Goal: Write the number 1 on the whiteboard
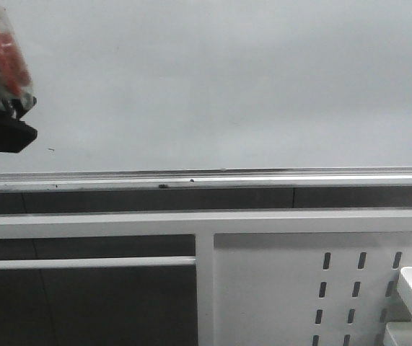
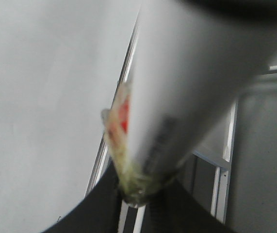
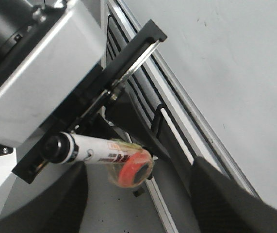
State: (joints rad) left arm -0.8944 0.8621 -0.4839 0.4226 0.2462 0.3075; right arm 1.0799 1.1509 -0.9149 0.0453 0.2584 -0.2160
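Now your left fingers (image 3: 87,133) grip the marker (image 3: 94,151) near the blank whiteboard (image 1: 227,86); your right fingers (image 3: 138,204) stand open, empty.

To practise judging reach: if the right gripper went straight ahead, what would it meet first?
Probably the red-tipped marker held by the left gripper, before the whiteboard rail; depth is unclear.

The whiteboard (image 1: 227,79) is pale grey-white with few tiny dark specks, its rail (image 1: 206,178) silver; the perforated panel (image 1: 299,288) is white with dark slots; the marker (image 3: 94,153) is white with red end
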